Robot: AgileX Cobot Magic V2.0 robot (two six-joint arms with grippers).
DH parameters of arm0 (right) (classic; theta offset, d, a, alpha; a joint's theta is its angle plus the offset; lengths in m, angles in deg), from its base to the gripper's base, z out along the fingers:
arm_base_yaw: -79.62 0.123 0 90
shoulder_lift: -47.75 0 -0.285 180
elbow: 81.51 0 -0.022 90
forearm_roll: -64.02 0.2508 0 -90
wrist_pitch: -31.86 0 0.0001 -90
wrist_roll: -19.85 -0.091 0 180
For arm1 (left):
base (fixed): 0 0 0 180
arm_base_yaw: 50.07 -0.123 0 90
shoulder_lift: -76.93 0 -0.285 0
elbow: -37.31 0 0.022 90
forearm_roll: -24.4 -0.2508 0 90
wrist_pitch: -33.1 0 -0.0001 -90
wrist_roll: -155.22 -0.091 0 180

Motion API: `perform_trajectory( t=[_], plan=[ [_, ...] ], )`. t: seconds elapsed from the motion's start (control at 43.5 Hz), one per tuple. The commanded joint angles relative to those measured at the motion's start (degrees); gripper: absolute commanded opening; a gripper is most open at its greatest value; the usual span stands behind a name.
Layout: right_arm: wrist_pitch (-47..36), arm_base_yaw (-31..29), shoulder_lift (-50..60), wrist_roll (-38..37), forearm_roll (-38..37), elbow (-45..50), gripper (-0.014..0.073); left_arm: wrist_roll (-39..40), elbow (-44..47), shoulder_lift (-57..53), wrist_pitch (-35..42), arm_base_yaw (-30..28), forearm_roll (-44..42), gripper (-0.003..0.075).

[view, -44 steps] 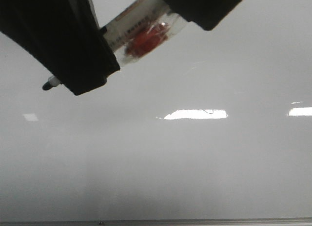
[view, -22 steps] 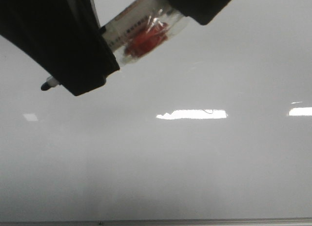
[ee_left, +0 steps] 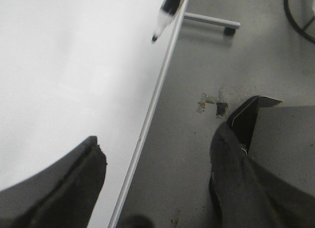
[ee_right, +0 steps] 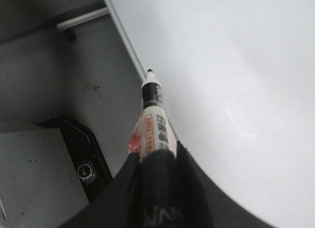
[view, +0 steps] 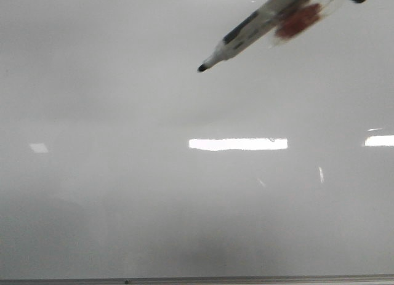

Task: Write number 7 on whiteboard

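Front view: we are finding no 7 on the whiteboard [view: 123, 205], which is filling the frame; only light reflections are showing. We are holding the marker [view: 258, 23] with our right gripper [ee_right: 157, 161], fingers clamped on its barrel, tip off the board. Our left gripper [ee_left: 157, 183] is hanging open, holding nothing.

Claw [ee_right: 156, 161] clamping marker [ee_right: 153, 120] — whiteboard [ee_right: 236, 80] alongside
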Motion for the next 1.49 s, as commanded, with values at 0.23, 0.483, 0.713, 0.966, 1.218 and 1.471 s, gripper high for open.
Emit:
perform_trajectory(
  t=[0.23, 0.483, 0.713, 0.966, 1.218, 1.471],
  plan=[
    [-26.53, -6.12, 8.41, -9.42, 9.72, 14.26, -0.0058, 8.95, 9.55, -14.35, 9.45, -12.9, 2.96, 0.0437],
    [-33.45, -6.12, -0.54, -9.21, 10.67, 7.63, -0.0058, 8.95, 10.24, -15.02, 11.08, -13.35, 4.16, 0.0437],
    [-37.52, -6.12, -9.63, -8.76, 10.56, 1.45, -0.0058, 8.95, 10.24, -14.9, 11.18, -13.35, 4.16, 0.0437],
    [-41.13, -6.12, -16.28, -8.76, 10.52, -2.15, -0.0058, 8.95, 10.24, -14.9, 11.18, -13.35, 4.16, 0.0437],
    [-43.42, -6.12, -21.05, -8.76, 10.52, -3.48, -0.0058, 8.95, 10.24, -14.9, 11.18, -13.35, 4.16, 0.0437],
    [-42.98, -7.27, -22.09, -8.76, 9.38, -3.48, -0.0058, 8.95, 10.24, -14.9, 11.22, -13.35, 4.16, 0.0437]
  ],
)
